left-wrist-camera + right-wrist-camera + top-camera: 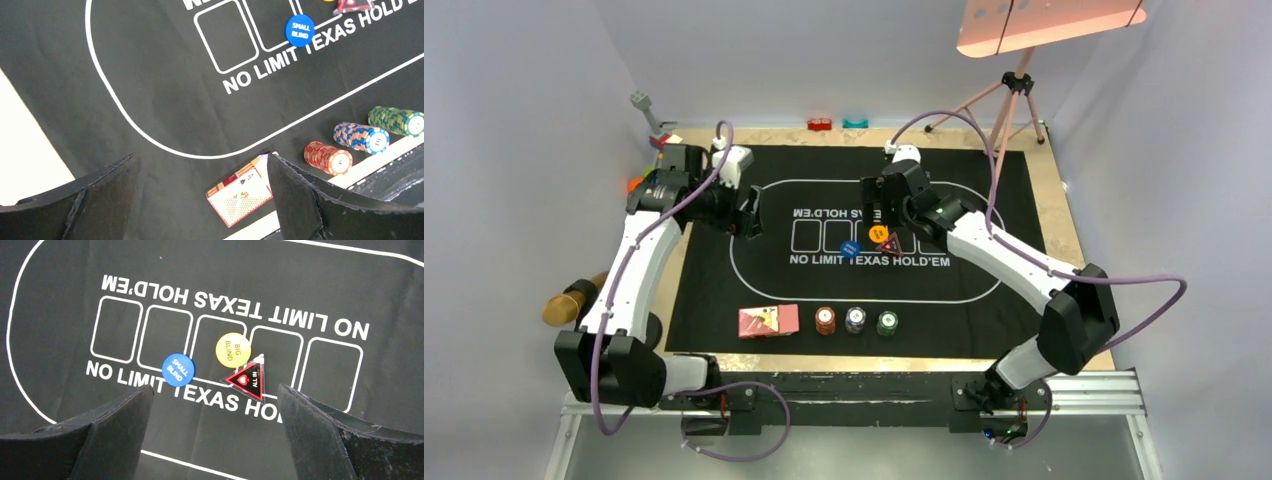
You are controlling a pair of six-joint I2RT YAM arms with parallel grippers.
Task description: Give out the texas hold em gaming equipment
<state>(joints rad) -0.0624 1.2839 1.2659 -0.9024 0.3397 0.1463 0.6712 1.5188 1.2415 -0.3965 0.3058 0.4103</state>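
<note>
Toy blocks (820, 124) lie beyond the mat (724, 290); left hand (749, 212) and right hand (876, 200) gape apart; a finger (300, 200) hides one corner of the cards (240, 197).

This is a robotics lab booth rather than anyone's card room. Plain pale walls (514, 120) close in around the wooden surface (1054, 200). The left arm (639, 270) and right arm (1004, 255), white and black, are bolted to a metal rail (864, 395) well behind the left end effector (748, 215) and right end effector (876, 203). Purple cables (954, 120) loop along them. Beyond the right end effector, off the far corner, a pink tripod (1014, 95) holds a flat light panel (1049, 22) overhead. A black printed poker mat (714, 290) lies beneath both end effectors.
</note>
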